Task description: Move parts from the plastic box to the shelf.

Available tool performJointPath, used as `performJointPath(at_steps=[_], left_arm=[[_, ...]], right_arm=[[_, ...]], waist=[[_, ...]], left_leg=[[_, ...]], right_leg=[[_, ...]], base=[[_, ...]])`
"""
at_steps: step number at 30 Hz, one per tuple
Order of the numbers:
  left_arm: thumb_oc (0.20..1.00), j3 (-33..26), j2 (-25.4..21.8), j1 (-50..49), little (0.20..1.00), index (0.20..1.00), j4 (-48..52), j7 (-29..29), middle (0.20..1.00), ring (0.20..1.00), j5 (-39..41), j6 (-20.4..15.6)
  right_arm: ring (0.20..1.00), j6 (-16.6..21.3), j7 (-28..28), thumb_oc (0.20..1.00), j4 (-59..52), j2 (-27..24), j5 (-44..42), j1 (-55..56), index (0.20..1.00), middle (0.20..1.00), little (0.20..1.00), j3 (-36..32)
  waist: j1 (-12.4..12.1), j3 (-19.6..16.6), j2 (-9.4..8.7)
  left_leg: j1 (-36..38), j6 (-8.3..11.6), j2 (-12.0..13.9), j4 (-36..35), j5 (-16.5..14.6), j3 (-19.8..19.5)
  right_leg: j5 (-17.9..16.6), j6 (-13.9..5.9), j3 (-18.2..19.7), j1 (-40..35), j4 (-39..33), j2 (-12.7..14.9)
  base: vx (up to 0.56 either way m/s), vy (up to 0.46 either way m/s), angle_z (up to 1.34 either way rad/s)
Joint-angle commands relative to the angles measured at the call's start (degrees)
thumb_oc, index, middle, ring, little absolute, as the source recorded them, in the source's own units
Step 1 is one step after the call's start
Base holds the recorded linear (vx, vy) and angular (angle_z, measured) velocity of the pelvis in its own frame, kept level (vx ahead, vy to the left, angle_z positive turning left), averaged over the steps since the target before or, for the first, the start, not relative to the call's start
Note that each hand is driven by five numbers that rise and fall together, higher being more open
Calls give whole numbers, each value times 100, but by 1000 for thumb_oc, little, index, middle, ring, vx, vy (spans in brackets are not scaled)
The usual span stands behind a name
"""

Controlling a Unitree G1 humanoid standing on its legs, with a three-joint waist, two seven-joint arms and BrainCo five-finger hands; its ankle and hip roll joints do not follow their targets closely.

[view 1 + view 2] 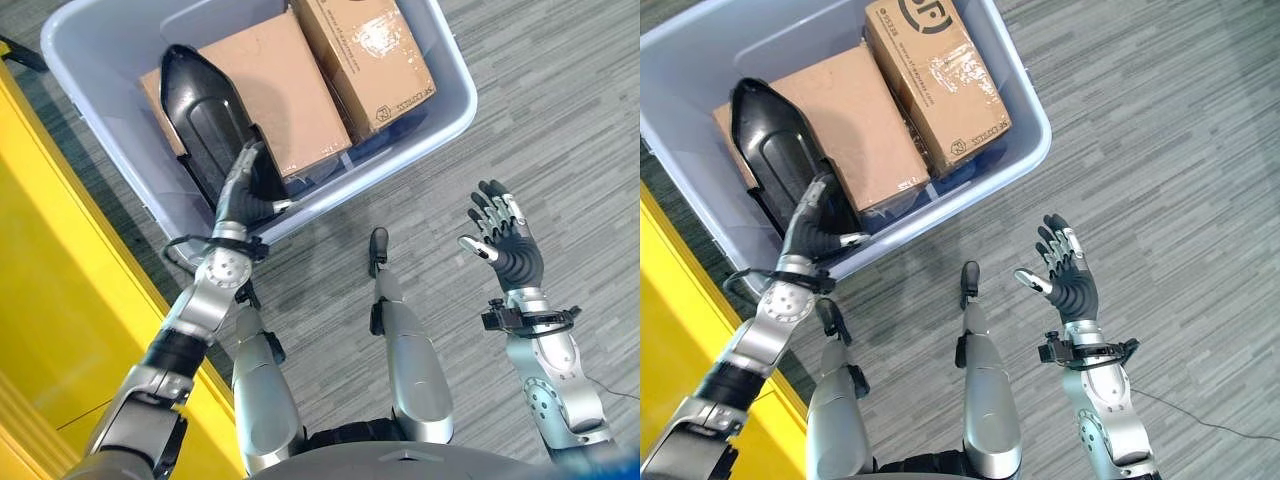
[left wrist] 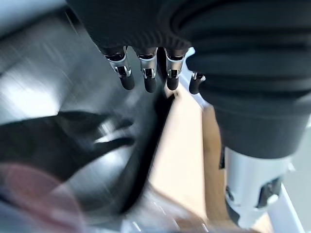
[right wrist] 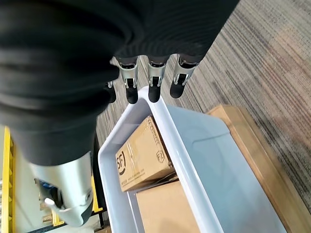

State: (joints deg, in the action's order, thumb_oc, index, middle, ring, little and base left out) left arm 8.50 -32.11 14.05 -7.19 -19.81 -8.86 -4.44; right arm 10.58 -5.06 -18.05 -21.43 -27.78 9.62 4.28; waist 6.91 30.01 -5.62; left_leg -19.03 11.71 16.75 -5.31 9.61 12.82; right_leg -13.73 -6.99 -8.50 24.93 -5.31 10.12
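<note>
A grey-blue plastic box (image 1: 440, 120) stands on the floor ahead. In it lie two cardboard boxes (image 1: 280, 80) (image 1: 365, 55) and a long black moulded part (image 1: 200, 100) that leans against the near left wall. My left hand (image 1: 243, 190) reaches over the box's near rim and moves quickly over the lower end of the black part, fingers (image 2: 148, 77) fairly straight. My right hand (image 1: 510, 245) hovers open, palm down, over the floor to the right of the box, holding nothing; past its fingers (image 3: 153, 87) the box (image 3: 194, 160) shows.
A yellow structure (image 1: 50, 280) runs along the left side, close to my left arm. Grey striped carpet (image 1: 560, 120) lies to the right of the box. A wooden board edge (image 3: 252, 145) shows along the foot of the box's near side.
</note>
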Motion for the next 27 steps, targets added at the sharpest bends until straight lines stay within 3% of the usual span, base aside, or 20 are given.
performJointPath(at_steps=[1,4,11,24,27], left_arm=[[1000,-451,-410,-23,1000,1000,406,-14,1000,1000,-494,-375],[1000,-1071,-497,-663,1000,1000,1180,-113,1000,1000,-500,-543],[1000,-1553,-201,-1044,1000,1000,2009,-464,1000,1000,69,-817],[1000,-1210,207,-629,1000,1000,1958,-836,1000,1000,422,-857],[1000,-1109,389,-389,1000,1000,1678,-931,1000,1000,881,-917]], right_arm=[[1000,313,-16,1000,-199,-55,158,18,1000,1000,1000,-576],[1000,322,-43,1000,-142,-63,202,10,1000,1000,1000,-655],[1000,340,-93,1000,-146,-93,219,32,1000,1000,1000,-671],[1000,400,-308,1000,-210,-101,388,-54,1000,1000,1000,-524],[1000,400,-375,1000,-197,-81,385,-89,1000,1000,1000,-466]], waist=[[164,-163,10],[68,-192,62],[-30,-221,95],[-17,-136,-12],[2,-90,-55]], left_leg=[[-17,-180,71,138,-59,-10],[6,-183,54,145,-80,-24],[0,-199,15,167,-94,-61],[-29,-218,28,197,-97,-67],[-48,-221,38,187,-80,-62]], right_leg=[[719,-403,0,-383,274,649],[729,-403,-36,-430,284,677],[745,-395,-69,-479,295,703],[736,-387,-76,-477,300,695],[739,-379,-63,-444,314,665]], base=[[0,0,0],[9,13,5],[-1,0,0],[0,0,0],[26,-1,0]])
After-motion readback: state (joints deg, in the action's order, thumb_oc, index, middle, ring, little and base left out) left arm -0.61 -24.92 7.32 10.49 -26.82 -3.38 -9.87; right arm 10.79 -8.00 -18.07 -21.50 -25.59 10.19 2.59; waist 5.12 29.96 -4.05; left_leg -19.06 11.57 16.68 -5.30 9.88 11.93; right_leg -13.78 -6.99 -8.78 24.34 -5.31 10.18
